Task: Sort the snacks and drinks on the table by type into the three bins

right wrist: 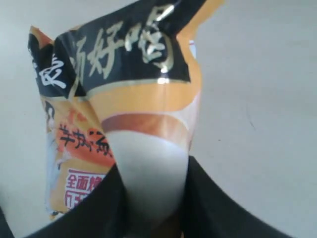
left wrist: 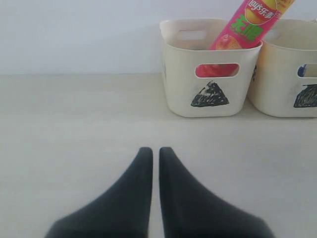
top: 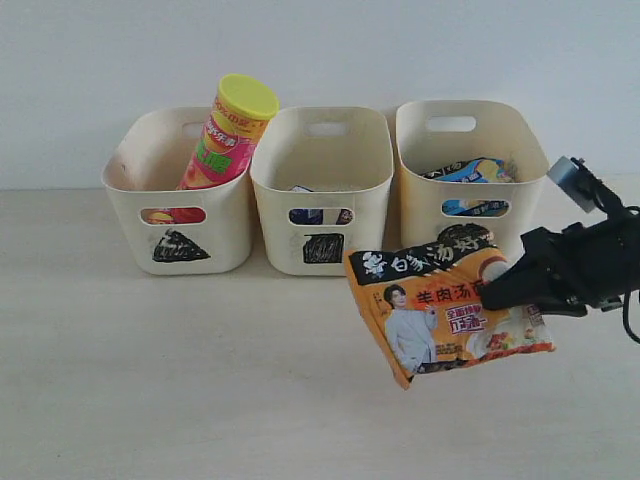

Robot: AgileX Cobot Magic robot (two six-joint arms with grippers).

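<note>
My right gripper [top: 497, 293] is shut on the orange-brown noodle packet [top: 445, 312], which hangs above the table in front of the circle bin [top: 425, 205]. Up close, the packet [right wrist: 124, 99] sits pinched between the right gripper [right wrist: 151, 173]. The blue noodle packet [top: 470, 170] lies inside the circle bin. In the triangle bin [top: 180, 225] the pink chip can [top: 225, 135] with a yellow lid leans. Something dark blue shows through the square bin's [top: 320, 200] slot. My left gripper [left wrist: 155, 151] is shut and empty, well above bare table before the triangle bin [left wrist: 210, 74]. The yellow can stays out of view.
A pale wall stands right behind the three bins. Bare tabletop [top: 200, 380] stretches across the front and left. The right arm's black body [top: 590, 260] reaches in from the right edge.
</note>
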